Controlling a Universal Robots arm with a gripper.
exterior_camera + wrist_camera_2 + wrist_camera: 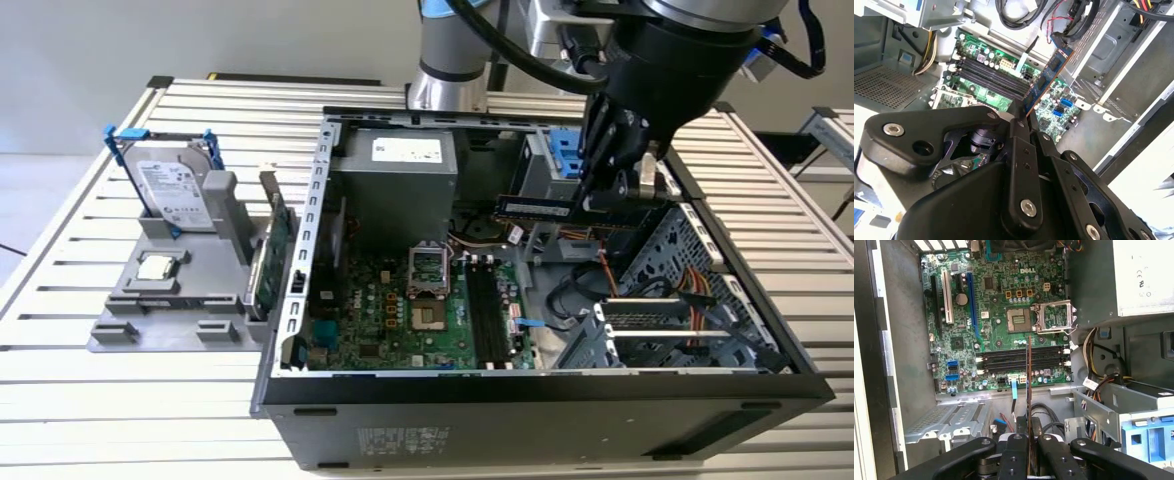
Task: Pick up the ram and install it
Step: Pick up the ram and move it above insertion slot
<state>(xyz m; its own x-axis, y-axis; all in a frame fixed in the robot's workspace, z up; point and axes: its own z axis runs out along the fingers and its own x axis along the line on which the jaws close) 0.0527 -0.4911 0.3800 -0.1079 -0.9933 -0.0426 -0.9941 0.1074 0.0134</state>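
Leftmost of my concerns, the memory slots [489,318] sit low in the open case [534,385]. To their right the ram [541,208] hangs in the air over the case, its middle clenched in my claw [617,197]. Carrying it well, I judge, means a firm pinch and squaring its length to those slots. The stick lies roughly level, one end pointing to the exterior view's left, long axis crossing the slots (both wrist views agree).
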